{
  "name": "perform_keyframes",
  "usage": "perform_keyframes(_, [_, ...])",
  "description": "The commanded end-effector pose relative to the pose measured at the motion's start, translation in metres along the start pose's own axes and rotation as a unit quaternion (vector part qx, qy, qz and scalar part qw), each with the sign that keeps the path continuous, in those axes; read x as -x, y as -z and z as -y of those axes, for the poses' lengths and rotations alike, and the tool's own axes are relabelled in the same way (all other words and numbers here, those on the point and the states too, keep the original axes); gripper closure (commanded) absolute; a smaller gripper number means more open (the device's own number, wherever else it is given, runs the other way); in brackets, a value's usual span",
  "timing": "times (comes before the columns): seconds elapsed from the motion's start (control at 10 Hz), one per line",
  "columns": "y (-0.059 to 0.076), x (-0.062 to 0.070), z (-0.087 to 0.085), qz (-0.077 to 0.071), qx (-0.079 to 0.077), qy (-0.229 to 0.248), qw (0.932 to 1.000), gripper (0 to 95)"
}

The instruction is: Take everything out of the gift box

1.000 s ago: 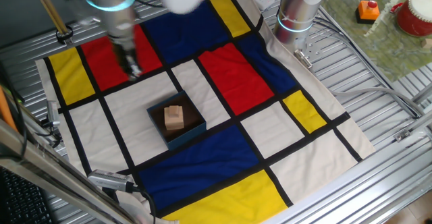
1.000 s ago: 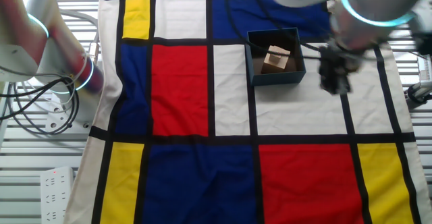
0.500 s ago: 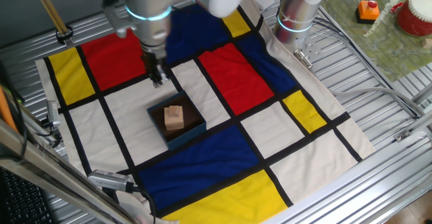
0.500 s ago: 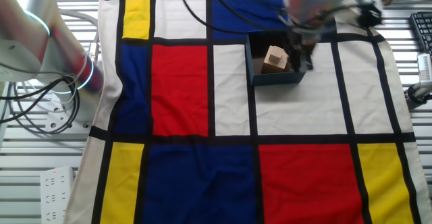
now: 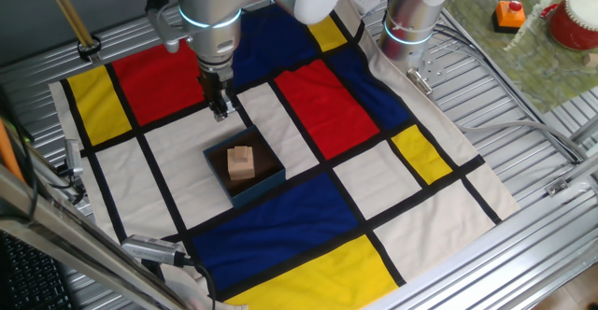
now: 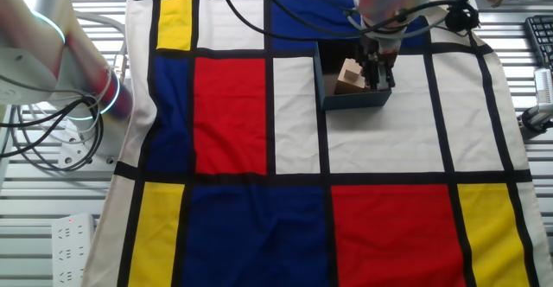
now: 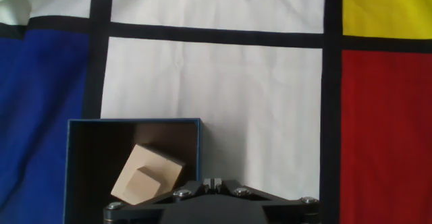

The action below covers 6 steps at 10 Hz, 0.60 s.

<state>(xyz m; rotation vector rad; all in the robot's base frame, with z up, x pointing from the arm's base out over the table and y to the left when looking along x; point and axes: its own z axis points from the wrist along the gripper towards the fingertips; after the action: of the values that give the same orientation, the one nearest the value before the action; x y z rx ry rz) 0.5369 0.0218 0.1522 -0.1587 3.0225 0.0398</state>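
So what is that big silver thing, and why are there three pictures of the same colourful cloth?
The silver thing is a robot arm. At its end is a claw with two fingers for picking things up. Two cameras beside the table look from different sides, so the cloth seems turned around. The third camera rides on the hand and looks down past the fingers. On the cloth sits a small blue gift box with a little wooden block inside. The claw hangs close to the box and holds nothing; its fingers look pressed together. Away in a corner there is a small orange emergency stop button.
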Motion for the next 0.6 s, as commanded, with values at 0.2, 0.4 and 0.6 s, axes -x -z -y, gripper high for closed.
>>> perform_keyframes(0.2, [0.0051, -0.0017, 0.0020, 0.002, -0.002, 0.000, 1.0000, 95.0])
perform_keyframes(0.4, [0.0072, -0.0023, 0.0025, 0.001, -0.003, -0.001, 1.0000, 95.0])
perform_keyframes(0.6, [0.0084, -0.0025, 0.0029, -0.003, -0.007, 0.002, 1.0000, 95.0])
